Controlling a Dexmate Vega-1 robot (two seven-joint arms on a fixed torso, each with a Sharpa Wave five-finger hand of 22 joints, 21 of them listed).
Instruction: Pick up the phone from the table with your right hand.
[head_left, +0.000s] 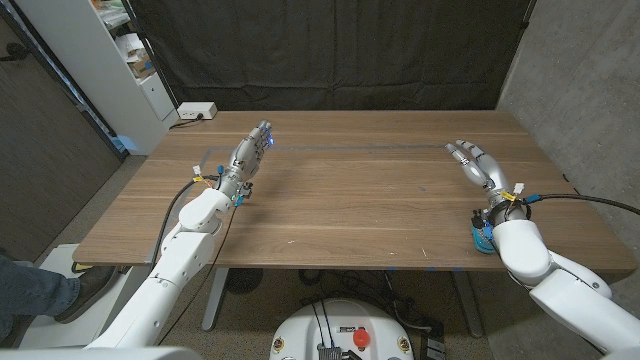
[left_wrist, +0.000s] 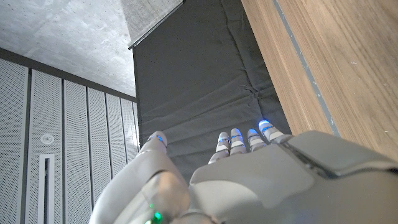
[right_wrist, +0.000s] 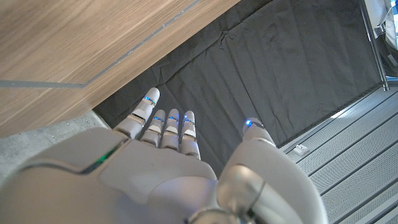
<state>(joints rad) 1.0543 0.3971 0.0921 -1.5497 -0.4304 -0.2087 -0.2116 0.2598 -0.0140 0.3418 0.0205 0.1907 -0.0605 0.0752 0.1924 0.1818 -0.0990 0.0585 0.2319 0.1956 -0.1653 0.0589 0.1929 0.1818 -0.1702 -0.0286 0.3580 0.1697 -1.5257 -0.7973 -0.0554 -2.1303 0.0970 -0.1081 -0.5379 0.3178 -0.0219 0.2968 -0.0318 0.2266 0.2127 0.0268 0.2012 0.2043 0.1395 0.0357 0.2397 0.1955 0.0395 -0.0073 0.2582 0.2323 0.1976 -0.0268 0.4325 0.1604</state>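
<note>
Wooden table (head_left: 350, 210), left hand (head_left: 248, 157) and right hand (head_left: 478, 165) both spread, holding nothing

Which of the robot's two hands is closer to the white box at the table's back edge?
The left hand; the white box sits just beyond it.

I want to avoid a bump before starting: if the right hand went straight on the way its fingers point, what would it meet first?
The right hand points toward the table's far edge. Nothing lies on the wood ahead; past the edge hangs the black curtain, probably first in line, though depth is unclear.
</note>
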